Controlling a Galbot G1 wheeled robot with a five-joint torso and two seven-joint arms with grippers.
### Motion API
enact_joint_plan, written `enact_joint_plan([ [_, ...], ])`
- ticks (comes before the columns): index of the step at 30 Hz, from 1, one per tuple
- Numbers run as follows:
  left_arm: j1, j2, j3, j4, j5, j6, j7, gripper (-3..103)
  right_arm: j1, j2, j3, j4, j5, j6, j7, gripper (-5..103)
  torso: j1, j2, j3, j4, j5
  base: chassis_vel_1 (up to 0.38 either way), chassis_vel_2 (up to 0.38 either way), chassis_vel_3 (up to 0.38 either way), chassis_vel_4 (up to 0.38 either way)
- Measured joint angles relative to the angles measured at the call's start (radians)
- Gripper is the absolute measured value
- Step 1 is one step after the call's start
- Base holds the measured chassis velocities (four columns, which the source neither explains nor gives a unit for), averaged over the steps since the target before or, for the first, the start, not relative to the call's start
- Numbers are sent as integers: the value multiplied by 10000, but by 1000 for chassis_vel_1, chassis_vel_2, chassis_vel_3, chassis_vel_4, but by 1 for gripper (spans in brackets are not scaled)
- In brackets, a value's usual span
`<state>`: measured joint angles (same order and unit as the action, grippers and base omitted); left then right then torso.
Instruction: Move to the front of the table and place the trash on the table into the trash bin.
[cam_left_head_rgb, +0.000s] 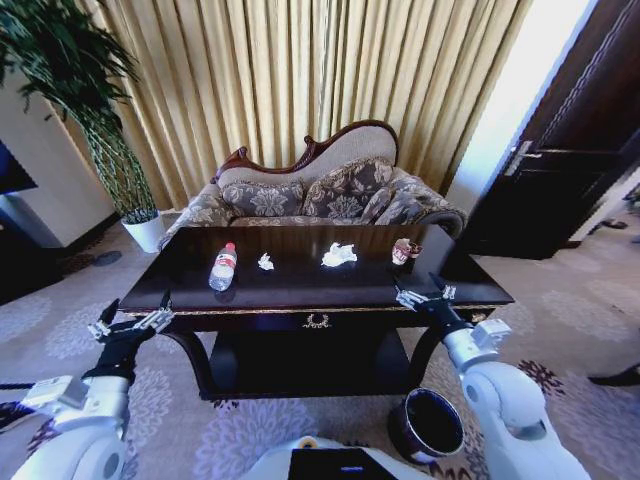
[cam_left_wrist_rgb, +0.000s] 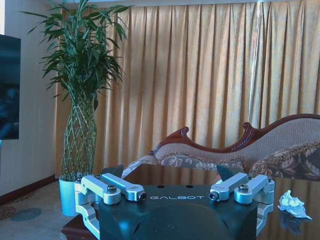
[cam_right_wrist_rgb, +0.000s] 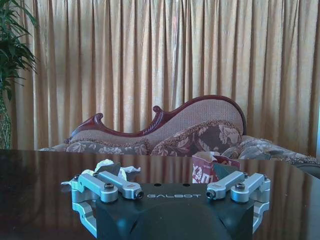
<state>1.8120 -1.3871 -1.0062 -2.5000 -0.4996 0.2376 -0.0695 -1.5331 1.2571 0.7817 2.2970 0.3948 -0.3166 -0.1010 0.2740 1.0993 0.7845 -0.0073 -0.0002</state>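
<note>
The robot already faces the worktop (cam_left_head_rgb: 300, 290), so picking up is the step in hand. The bottle (cam_left_head_rgb: 223, 267), paper scraps (cam_left_head_rgb: 339, 255) and a red-printed wrapper (cam_left_head_rgb: 404, 250) lie on top. Both the left end effector (cam_left_head_rgb: 132, 322) and right end effector (cam_left_head_rgb: 424, 294) hover at the front edge, spread wide, empty. Next (my judgement): reach one item, then carry it to the trash bin (cam_left_head_rgb: 427, 424) on the floor at front right.

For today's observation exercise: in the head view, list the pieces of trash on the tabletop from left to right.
Plastic bottle → small paper scrap → larger crumpled paper → crushed red-and-white carton.
</note>
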Motion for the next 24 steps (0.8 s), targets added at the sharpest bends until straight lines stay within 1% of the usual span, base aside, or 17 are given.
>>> enact_joint_plan([
  [24,4,-64,-3,0,18,-40,19,100,-60,9,18,30,-5,104,-37,100,0,-1,0,0,0,-24,22,29,-22],
])
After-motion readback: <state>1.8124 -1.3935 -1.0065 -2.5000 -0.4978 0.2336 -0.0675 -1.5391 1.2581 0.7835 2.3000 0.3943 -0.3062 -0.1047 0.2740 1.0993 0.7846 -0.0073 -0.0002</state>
